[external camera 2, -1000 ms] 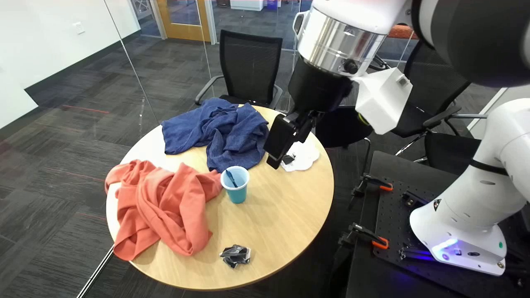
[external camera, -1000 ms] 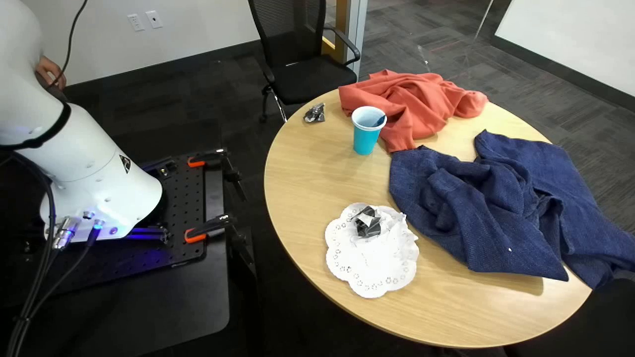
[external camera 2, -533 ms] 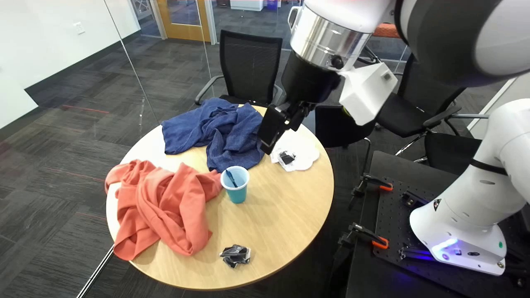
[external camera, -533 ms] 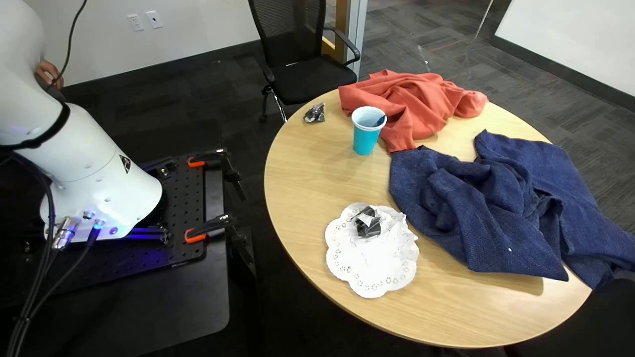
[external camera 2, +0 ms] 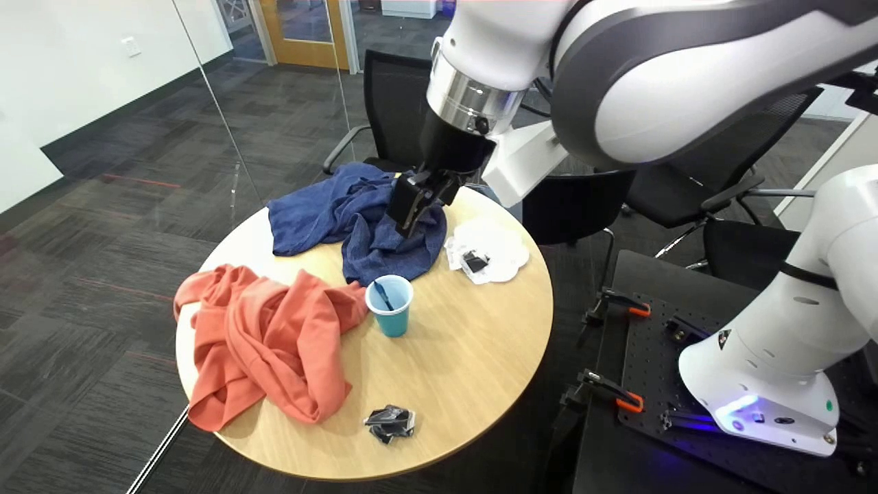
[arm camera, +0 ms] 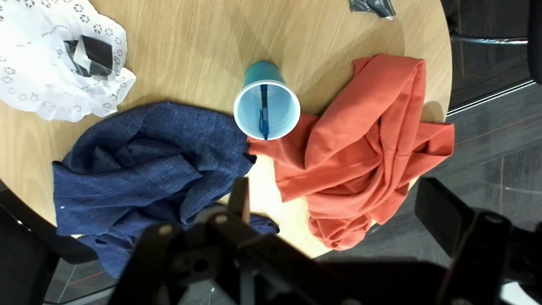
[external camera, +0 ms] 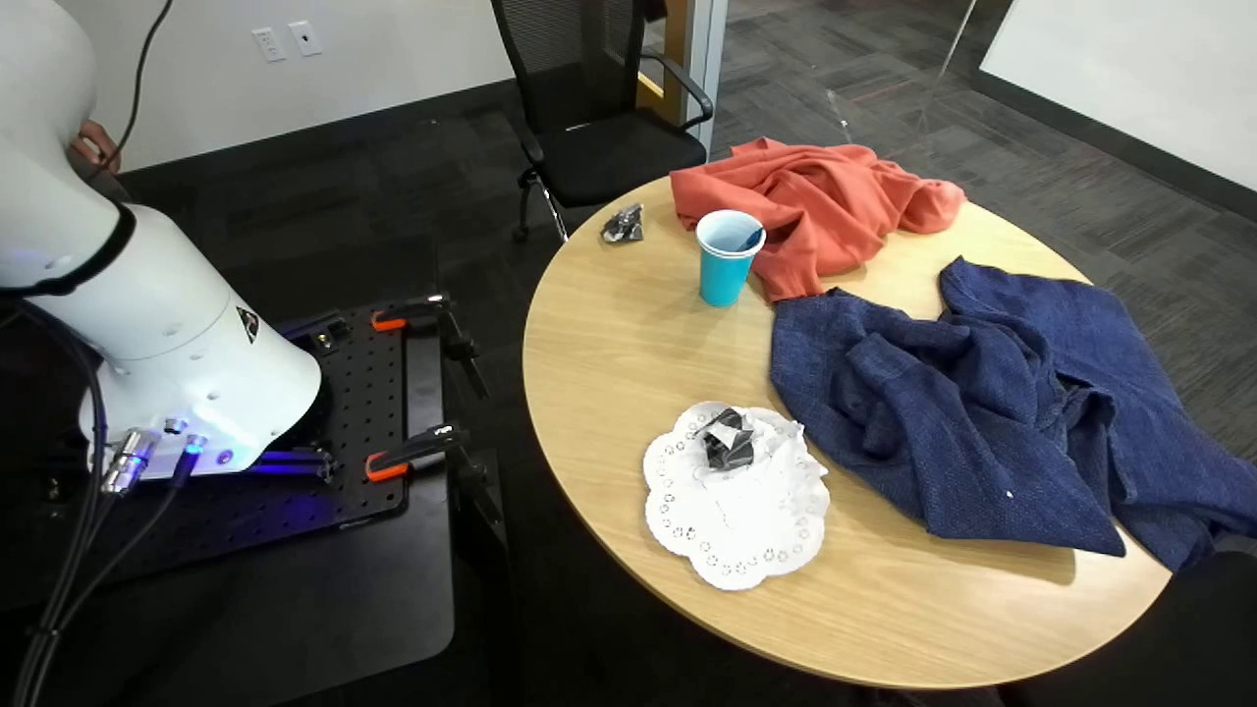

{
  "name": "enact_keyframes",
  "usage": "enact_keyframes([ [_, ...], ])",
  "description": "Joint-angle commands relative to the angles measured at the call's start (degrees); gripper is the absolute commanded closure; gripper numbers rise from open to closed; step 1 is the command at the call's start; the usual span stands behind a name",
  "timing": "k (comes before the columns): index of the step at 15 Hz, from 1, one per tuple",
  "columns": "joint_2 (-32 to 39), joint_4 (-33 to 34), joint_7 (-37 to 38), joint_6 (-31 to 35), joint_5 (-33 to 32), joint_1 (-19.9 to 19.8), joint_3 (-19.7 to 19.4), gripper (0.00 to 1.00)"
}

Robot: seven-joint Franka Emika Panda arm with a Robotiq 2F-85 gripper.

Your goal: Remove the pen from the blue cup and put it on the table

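Note:
The blue cup (external camera: pixel 724 275) stands upright on the round wooden table in both exterior views (external camera 2: pixel 393 322). It also shows in the upper middle of the wrist view (arm camera: pixel 263 73). A dark blue pen (arm camera: pixel 264 111) leans inside the cup; its end also shows in both exterior views (external camera: pixel 752 239) (external camera 2: pixel 383 296). My gripper (external camera 2: pixel 406 204) is up above the table, over the blue cloth as seen in an exterior view, apart from the cup. In the wrist view my gripper (arm camera: pixel 340 201) has its fingers wide apart with nothing between them.
A red cloth (external camera 2: pixel 274 343) lies right beside the cup. A dark blue cloth (external camera 2: pixel 370 213) lies on its other side. A white doily (external camera: pixel 737 530) bears a crumpled black wrapper (external camera: pixel 729 442). Another black wrapper (external camera 2: pixel 391 422) lies near the table edge. Chairs stand around.
In an exterior view the arm and gripper have moved left and a little up, from before the doily to over the blue cloth. The cup, pen and cloths have not moved.

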Motion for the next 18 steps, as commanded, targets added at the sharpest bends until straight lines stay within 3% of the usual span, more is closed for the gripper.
enact_keyframes([
  [1,8.0,3.5,0.3,3.1,-2.8,-0.2,-1.6,0.00],
  [10,22.2,8.4,2.1,5.7,-7.4,3.4,-6.6,0.00],
  [18,23.2,8.3,0.6,5.0,-5.7,5.8,-8.1,0.00],
])
